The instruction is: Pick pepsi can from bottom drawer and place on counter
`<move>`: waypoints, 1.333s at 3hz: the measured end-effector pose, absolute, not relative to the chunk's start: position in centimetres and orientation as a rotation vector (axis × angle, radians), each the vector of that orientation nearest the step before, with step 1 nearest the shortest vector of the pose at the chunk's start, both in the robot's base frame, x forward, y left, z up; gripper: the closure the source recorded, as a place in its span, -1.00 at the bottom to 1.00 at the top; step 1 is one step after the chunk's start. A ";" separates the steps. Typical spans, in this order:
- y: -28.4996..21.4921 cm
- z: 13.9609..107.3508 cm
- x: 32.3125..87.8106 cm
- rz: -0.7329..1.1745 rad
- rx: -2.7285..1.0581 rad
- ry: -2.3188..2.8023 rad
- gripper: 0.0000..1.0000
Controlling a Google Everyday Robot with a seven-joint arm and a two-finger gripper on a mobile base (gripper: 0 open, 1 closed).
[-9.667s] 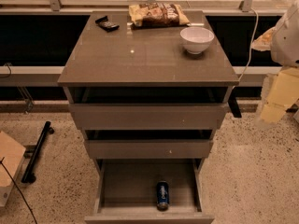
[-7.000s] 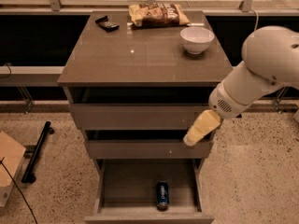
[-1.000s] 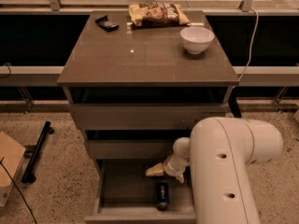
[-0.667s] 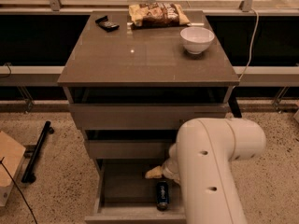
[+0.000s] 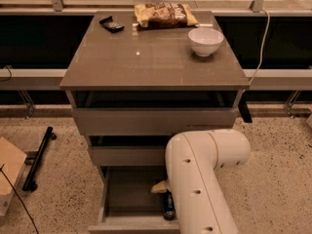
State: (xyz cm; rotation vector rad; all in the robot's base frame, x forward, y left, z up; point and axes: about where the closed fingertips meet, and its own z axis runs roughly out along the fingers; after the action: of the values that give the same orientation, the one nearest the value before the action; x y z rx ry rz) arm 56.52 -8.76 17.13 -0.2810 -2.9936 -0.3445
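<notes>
The pepsi can (image 5: 168,208) lies on the floor of the open bottom drawer (image 5: 127,195), near its front right, partly hidden by my white arm. My gripper (image 5: 160,186) is down inside the drawer, just above and to the left of the can; only its tan tip shows past the arm. Whether it touches the can I cannot tell. The counter (image 5: 146,57) is the grey-brown top slab above the three drawers.
On the counter stand a white bowl (image 5: 205,40) at the back right, a snack bag (image 5: 165,13) at the back and a small black object (image 5: 111,24) at the back left. A black bar (image 5: 39,157) and a cardboard box (image 5: 9,172) lie on the floor at left.
My arm swung in from the right and lowered into the bottom drawer. In the last second it shifted left, covering more of the drawer. The can has not moved.
</notes>
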 end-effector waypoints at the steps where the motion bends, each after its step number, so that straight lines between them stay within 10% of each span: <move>1: -8.7 14.6 56.2 -0.349 -0.320 -2.951 -1.00; 2: -8.7 13.0 56.0 -0.383 -0.358 -2.911 -1.00; 4: -8.6 13.8 55.8 -0.532 -0.370 -2.892 -0.17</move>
State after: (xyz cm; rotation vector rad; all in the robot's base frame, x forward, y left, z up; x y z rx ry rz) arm 55.76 -8.60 13.77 -0.3698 -2.8915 -0.5325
